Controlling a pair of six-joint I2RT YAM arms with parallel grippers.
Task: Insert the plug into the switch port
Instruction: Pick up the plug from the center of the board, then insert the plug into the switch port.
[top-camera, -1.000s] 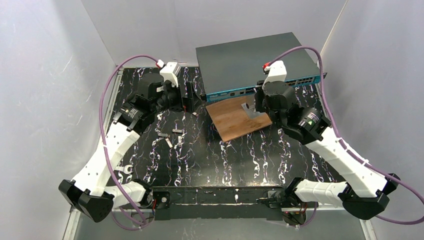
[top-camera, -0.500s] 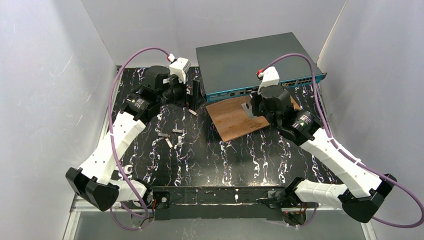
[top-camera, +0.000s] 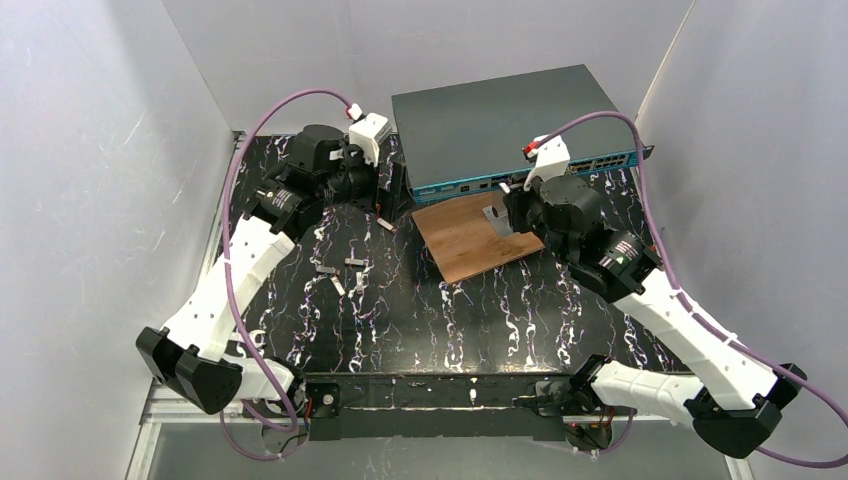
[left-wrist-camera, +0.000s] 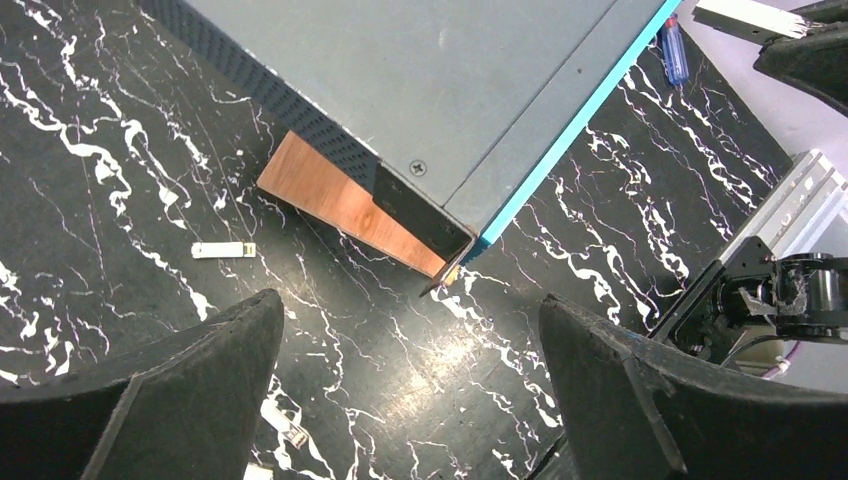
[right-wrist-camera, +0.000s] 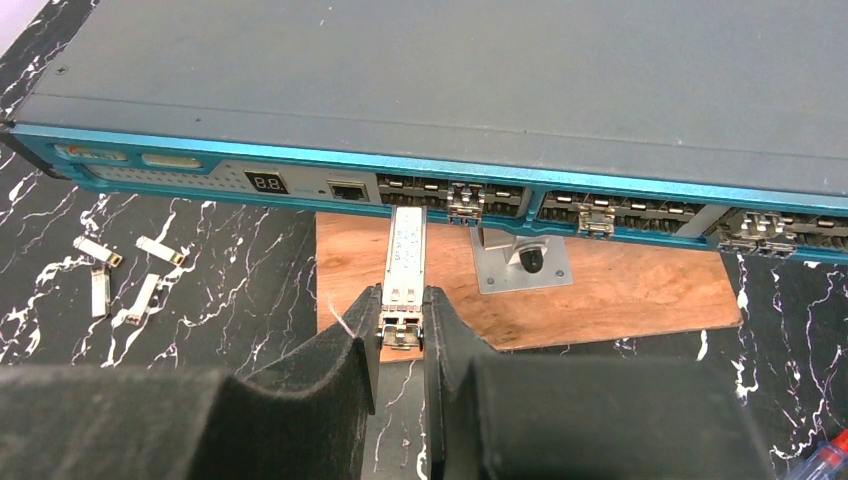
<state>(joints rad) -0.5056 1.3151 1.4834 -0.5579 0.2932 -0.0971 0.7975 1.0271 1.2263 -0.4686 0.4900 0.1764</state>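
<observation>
1. Over the last second the right gripper (right-wrist-camera: 402, 310) has drawn back a little from the switch (right-wrist-camera: 500, 70), fingers pinched narrow on the plug (right-wrist-camera: 404, 255).
2. The plug's nose now sits at a socket mouth, above the board (right-wrist-camera: 620, 290). It looks lined up but not seated, so I reckon a straight push is next.
3. The left gripper (left-wrist-camera: 410, 330) swung in over the switch's corner, fingers wide, holding nothing.
</observation>
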